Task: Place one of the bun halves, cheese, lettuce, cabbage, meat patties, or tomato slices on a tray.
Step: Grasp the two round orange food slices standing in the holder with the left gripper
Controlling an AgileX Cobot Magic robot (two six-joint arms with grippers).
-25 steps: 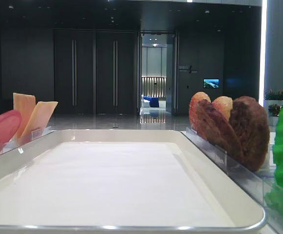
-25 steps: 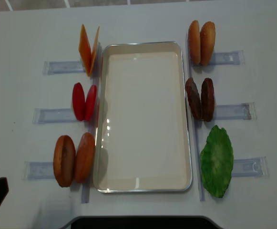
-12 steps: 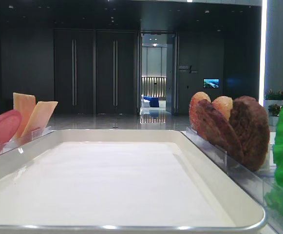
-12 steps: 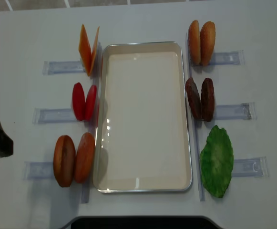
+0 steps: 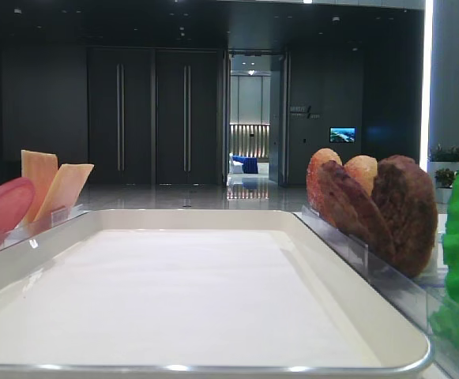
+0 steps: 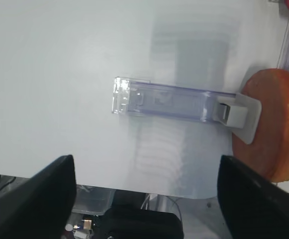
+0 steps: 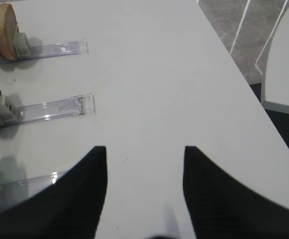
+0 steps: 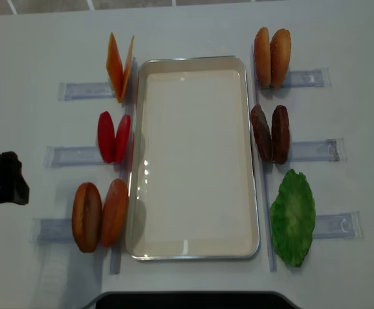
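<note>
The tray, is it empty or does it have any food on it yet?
Empty. The tray shows only its bare white liner; the bun halves and every other ingredient stand outside its rim.

Item count, overhead view:
- One cream-white rectangular tray [image 8: 193, 244].
- Two yellow-orange flat cheese slices [image 8: 119, 66].
- Two red round tomato slices [image 8: 114, 137].
- Four golden-tan round bun halves: two lower left [image 8: 100, 215], two upper right [image 8: 271, 56].
- Two dark brown rough meat patties [image 8: 270, 133].
- One green lettuce leaf [image 8: 293, 217].
- Six clear plastic holders [image 8: 80, 90].
</note>
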